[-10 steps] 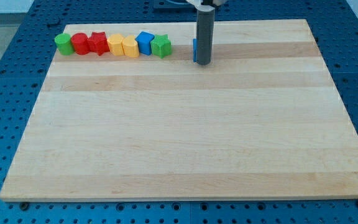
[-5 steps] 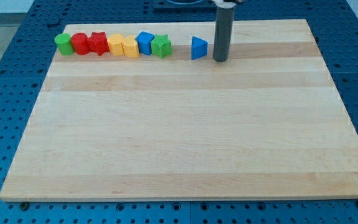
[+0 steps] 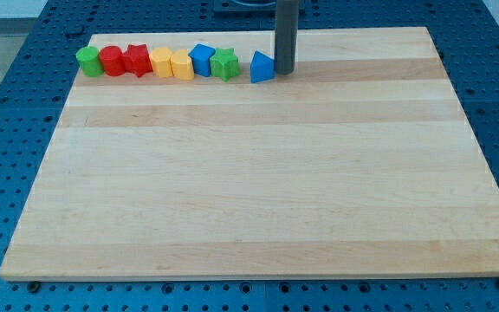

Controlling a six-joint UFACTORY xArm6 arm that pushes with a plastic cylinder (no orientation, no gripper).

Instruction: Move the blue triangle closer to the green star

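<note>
The board (image 3: pixel 258 191) is pale wood made of glued strips, with visible lengthwise grain and a smooth, low-sheen finish; it lies on a blue perforated base (image 3: pixel 7 104) that looks like painted metal with a regular hole grid. The rod is dark grey, smooth and matt, and my tip (image 3: pixel 284 71) shows no shine. The blue triangle (image 3: pixel 262 68), the green star (image 3: pixel 224 64) and the other coloured blocks look like smooth, solid-coloured plastic with a slight gloss.
</note>
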